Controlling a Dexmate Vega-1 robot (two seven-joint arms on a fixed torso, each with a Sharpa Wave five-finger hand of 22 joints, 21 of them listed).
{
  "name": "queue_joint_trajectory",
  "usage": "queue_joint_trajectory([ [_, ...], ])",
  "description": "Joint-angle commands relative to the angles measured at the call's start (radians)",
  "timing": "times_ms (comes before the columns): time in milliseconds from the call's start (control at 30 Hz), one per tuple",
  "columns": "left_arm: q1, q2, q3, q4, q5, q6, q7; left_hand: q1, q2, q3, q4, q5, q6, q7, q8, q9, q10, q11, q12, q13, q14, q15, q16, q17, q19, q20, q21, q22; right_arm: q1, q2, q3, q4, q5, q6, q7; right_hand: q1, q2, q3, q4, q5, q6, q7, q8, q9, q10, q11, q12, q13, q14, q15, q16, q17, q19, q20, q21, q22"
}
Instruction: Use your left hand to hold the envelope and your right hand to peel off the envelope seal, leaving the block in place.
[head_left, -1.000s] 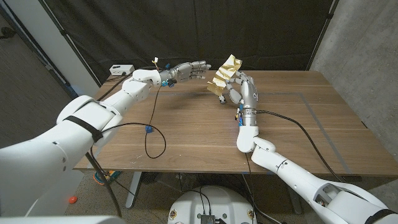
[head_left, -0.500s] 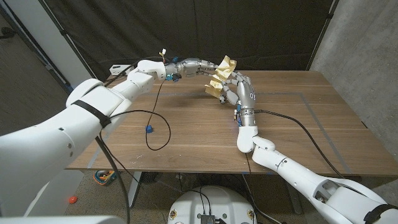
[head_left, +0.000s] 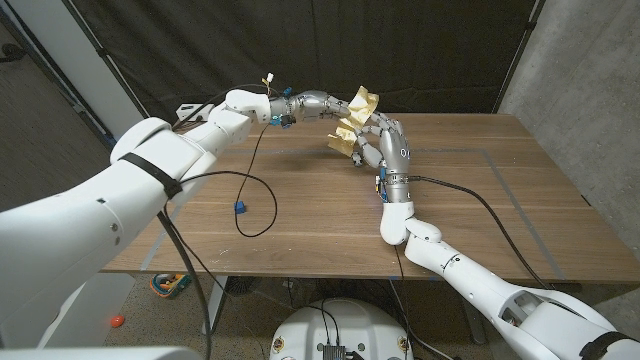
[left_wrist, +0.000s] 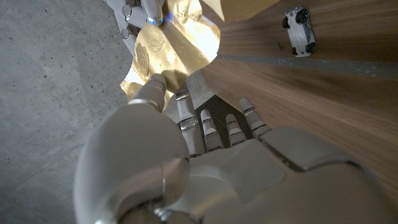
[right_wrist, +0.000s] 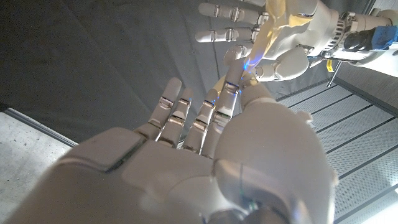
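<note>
Both hands on envelope (head_left: 355, 118) mid-air: L hand (head_left: 325, 102) grips top, R hand (head_left: 385, 145) pinches lower part; seal prob. not off yet.

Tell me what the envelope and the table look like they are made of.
Envelope: likely metallic gold paper or foil-coated paper; it is shiny, creased and crumpled, catching light in the left wrist view. Table: wood or wood-look laminate, matte brown with visible straight grain; which of the two cannot be told.
</note>
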Motion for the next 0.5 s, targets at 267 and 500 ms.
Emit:
queue_joint_trajectory([
  [267,0.028,-0.01,-0.025,-0.014,-0.018,-0.035,0.043,0.072,0.029,0.041,-0.011,-0.002,0.271,-0.021,0.088,0.011,0.153,-0.071,0.035,-0.017,0.102,-0.059,0.037,-0.006,0.063,-0.014,0.016,0.0,0.015,0.013,-0.002,0.016,-0.011,0.012,-0.001,0.002,-0.014,-0.008,-0.004,0.011,0.041,-0.029,0.004,-0.005,0.012,0.0,0.0,0.005,0.011,-0.172,-0.004,0.006,0.003,-0.141,0.013,-0.008],
  [500,0.043,-0.004,-0.038,-0.031,-0.028,-0.042,0.06,0.076,0.037,0.046,-0.009,-0.001,0.27,-0.026,0.092,0.019,0.147,-0.069,0.029,-0.017,0.1,-0.061,0.037,-0.004,0.062,-0.014,0.015,0.0,0.023,0.004,-0.015,0.019,0.084,0.032,0.02,-0.136,-0.074,-0.072,0.045,-0.01,-0.058,-0.065,-0.056,-0.05,0.014,0.026,-0.003,0.006,0.038,-0.143,-0.005,0.012,0.009,-0.073,0.05,-0.052],
])
